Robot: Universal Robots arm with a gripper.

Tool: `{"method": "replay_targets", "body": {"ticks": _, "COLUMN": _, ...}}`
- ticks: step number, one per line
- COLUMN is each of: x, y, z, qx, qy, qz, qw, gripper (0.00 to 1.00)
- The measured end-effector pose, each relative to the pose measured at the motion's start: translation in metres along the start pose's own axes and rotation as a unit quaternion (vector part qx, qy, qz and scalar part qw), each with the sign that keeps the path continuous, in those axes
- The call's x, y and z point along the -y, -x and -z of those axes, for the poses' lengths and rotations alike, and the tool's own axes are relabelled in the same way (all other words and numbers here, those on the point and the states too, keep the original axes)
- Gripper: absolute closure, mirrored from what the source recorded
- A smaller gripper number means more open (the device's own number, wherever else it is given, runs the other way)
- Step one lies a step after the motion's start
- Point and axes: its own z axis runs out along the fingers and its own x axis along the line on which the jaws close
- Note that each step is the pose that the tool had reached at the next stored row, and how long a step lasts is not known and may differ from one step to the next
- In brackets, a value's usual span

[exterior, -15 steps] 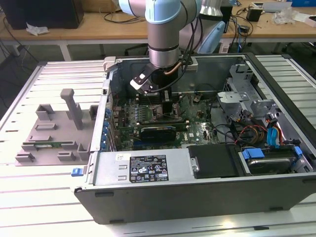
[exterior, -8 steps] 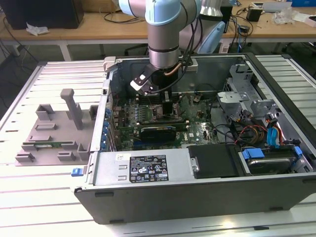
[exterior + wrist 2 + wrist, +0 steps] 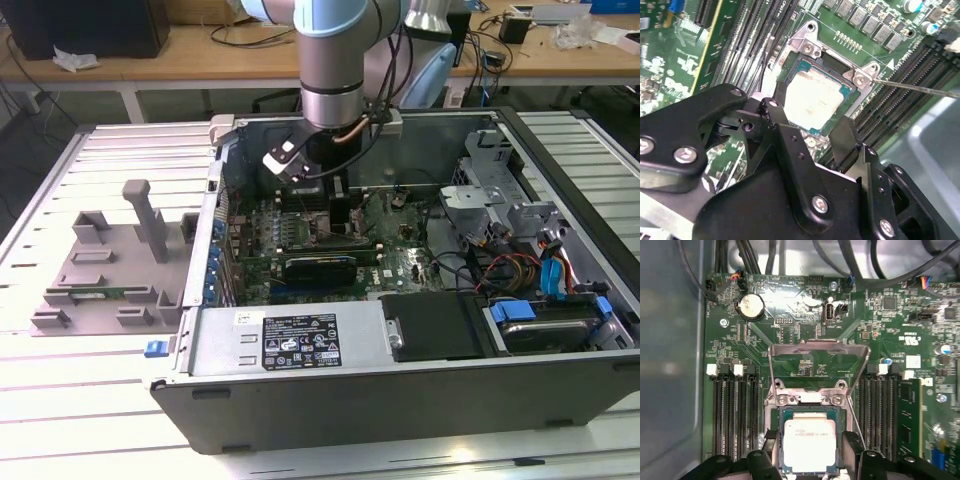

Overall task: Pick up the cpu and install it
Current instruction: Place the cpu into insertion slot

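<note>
The cpu [image 3: 810,442] [image 3: 815,97], a small square chip with a shiny silver top, lies flat inside the square metal-framed socket [image 3: 810,399] on the green motherboard. In both wrist views my gripper [image 3: 810,440] [image 3: 810,114] hovers open above it, with a black finger toward each of two opposite edges, not holding the chip. The socket's load plate [image 3: 815,347] stands raised, and its thin lever [image 3: 920,87] is swung out. In the exterior view the gripper [image 3: 332,205] reaches down into the open computer case [image 3: 400,400].
Memory slots [image 3: 735,415] flank the socket, and one green memory stick [image 3: 907,415] is seated. A coin battery [image 3: 751,306] sits on the board. A power supply [image 3: 290,340], drive cage [image 3: 500,190] and cables crowd the case. A grey fixture [image 3: 110,270] rests at the exterior view's left.
</note>
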Motion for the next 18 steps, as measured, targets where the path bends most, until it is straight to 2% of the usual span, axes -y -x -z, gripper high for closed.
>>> {"method": "replay_targets", "body": {"ticks": 3, "x": -0.0004, "y": 0.0004, "z": 0.0075, "qx": 0.0004, "qy": 0.0000, "qz": 0.000, "qw": 1.0000, "gripper": 0.38}}
{"method": "replay_targets", "body": {"ticks": 8, "x": -0.0004, "y": 0.0004, "z": 0.0085, "qx": 0.0007, "qy": 0.0000, "qz": 0.000, "qw": 1.0000, "gripper": 0.40}}
{"method": "replay_targets", "body": {"ticks": 11, "x": -0.0004, "y": 0.0005, "z": 0.0086, "qx": 0.0008, "qy": 0.0000, "qz": 0.000, "qw": 1.0000, "gripper": 0.59}}
{"method": "replay_targets", "body": {"ticks": 12, "x": -0.0004, "y": 0.0005, "z": 0.0086, "qx": 0.0008, "qy": 0.0000, "qz": 0.000, "qw": 1.0000, "gripper": 0.59}}
{"method": "replay_targets", "body": {"ticks": 13, "x": -0.0004, "y": 0.0004, "z": 0.0085, "qx": 0.0009, "qy": 0.0000, "qz": 0.000, "qw": 1.0000, "gripper": 0.65}}
{"method": "replay_targets", "body": {"ticks": 14, "x": -0.0004, "y": 0.0005, "z": 0.0085, "qx": 0.0009, "qy": 0.0000, "qz": 0.000, "qw": 1.0000, "gripper": 0.71}}
{"method": "replay_targets", "body": {"ticks": 15, "x": -0.0004, "y": 0.0005, "z": 0.0085, "qx": 0.0009, "qy": 0.0000, "qz": 0.000, "qw": 1.0000, "gripper": 0.83}}
{"method": "replay_targets", "body": {"ticks": 16, "x": -0.0004, "y": 0.0005, "z": 0.0086, "qx": 0.0010, "qy": 0.0000, "qz": 0.000, "qw": 1.0000, "gripper": 0.89}}
{"method": "replay_targets", "body": {"ticks": 18, "x": -0.0004, "y": 0.0005, "z": 0.0086, "qx": 0.0010, "qy": 0.0000, "qz": 0.000, "qw": 1.0000, "gripper": 0.89}}
